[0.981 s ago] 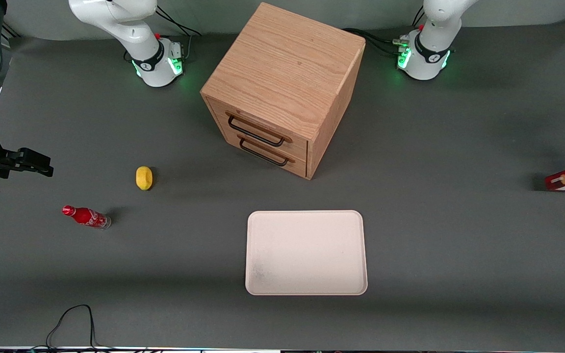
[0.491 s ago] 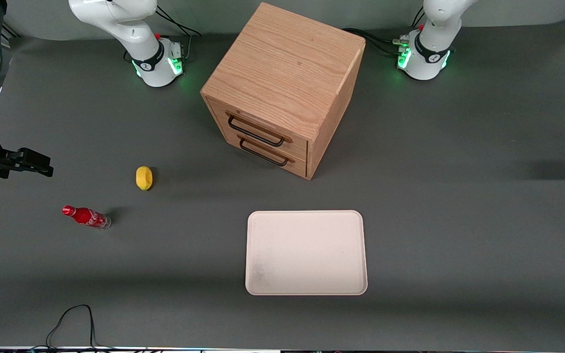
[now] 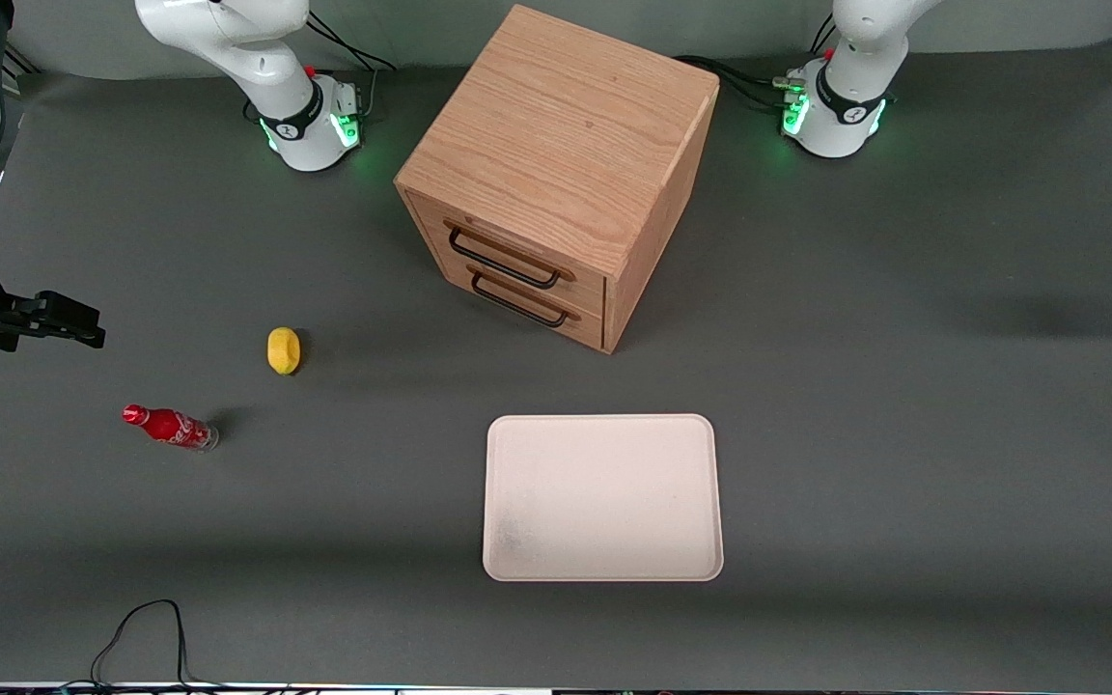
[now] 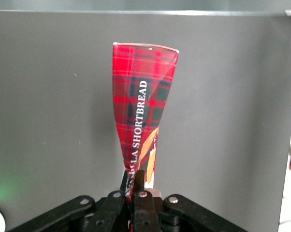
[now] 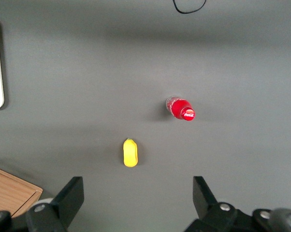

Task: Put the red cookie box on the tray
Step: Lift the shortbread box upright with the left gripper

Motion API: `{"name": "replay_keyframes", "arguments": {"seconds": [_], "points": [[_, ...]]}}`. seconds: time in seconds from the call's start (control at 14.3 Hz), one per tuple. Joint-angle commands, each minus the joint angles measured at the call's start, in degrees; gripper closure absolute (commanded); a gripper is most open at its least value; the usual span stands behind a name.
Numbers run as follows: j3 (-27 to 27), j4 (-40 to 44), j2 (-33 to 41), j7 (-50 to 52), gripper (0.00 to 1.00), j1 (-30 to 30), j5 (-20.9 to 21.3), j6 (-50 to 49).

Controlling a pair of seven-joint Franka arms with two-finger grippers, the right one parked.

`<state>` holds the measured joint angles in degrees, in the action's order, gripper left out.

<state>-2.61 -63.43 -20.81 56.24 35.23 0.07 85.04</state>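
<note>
While you watched the front view, these were the things laid out from the parked arm's end to the working arm's:

Soda bottle [image 3: 170,427]: small, red, lying on its side on the grey table [image 3: 903,463], toward the parked arm's end; nearer the front camera than the yellow item.

Yellow item [image 3: 283,349]: small, rounded, well apart from the bottle and from the drawer unit.

Drawer unit [image 3: 556,174]: wooden, two drawers with dark handles, both shut, set at an angle mid-table.

Tray [image 3: 602,497]: cream-white, flat on the table, in front of the drawer unit and nearer the camera; you saw nothing on it.

Red cookie box [image 4: 140,116]: out of your front view; the wrist camera showed it alone, tartan-patterned with white "SHORTBREAD" lettering, lifted clear of the table and sticking out from the fingers.

Gripper [image 4: 135,186]: also out of your front view; clenched on one end of the red cookie box, fingers [image 4: 138,180] pinching the cardboard thin.
</note>
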Motion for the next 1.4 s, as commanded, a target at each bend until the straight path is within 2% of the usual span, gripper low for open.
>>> {"name": "replay_keyframes", "arguments": {"seconds": [0.0,0.28,0.49,0.77,0.98,1.12,1.33], "points": [[0.1,1.5,1.6,0.1,1.00,-7.6,0.9,-2.2],[0.1,1.1,1.7,1.0,1.00,-22.0,0.9,-2.6],[0.2,0.8,1.0,0.9,1.00,-32.8,3.2,-2.4],[0.2,0.8,-0.8,1.6,1.00,-44.2,2.5,-1.8],[-0.9,1.1,-1.4,0.7,1.00,-49.1,2.0,-1.4],[-4.8,1.1,-2.2,0.3,1.00,-49.6,2.5,0.3],[-9.0,1.1,-2.7,-7.1,1.00,-49.6,2.4,2.7]]}}
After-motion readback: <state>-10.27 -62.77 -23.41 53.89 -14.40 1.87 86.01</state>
